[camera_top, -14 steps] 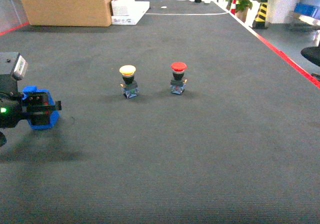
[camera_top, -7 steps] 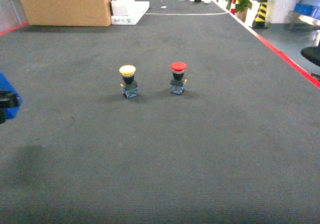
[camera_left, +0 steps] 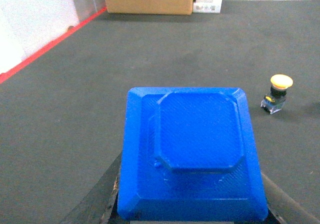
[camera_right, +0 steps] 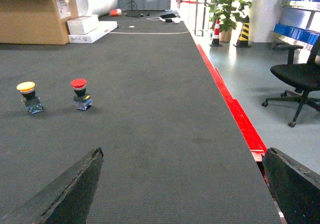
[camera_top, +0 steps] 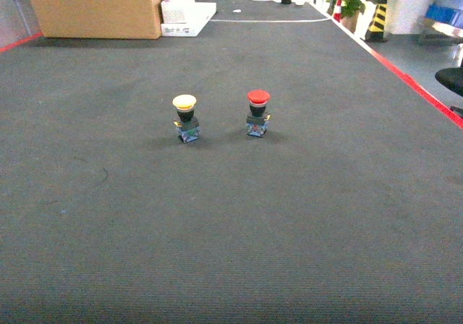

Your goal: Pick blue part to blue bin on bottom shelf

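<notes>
The blue part, a flat square piece with a raised octagonal top, fills the left wrist view. My left gripper is shut on it, with a dark finger showing at each lower side, and holds it above the dark carpet. My right gripper is open over bare carpet with nothing between its fingers. Neither gripper shows in the head view. The blue bins on the shelf are in view at the top right.
A yellow-capped push button and a red-capped one stand mid-carpet. A cardboard box and white boxes sit at the far left. A red line edges the carpet on the right, with an office chair beyond.
My left gripper, carrying the blue part, slid left out of the head view. The two push buttons have not moved.
</notes>
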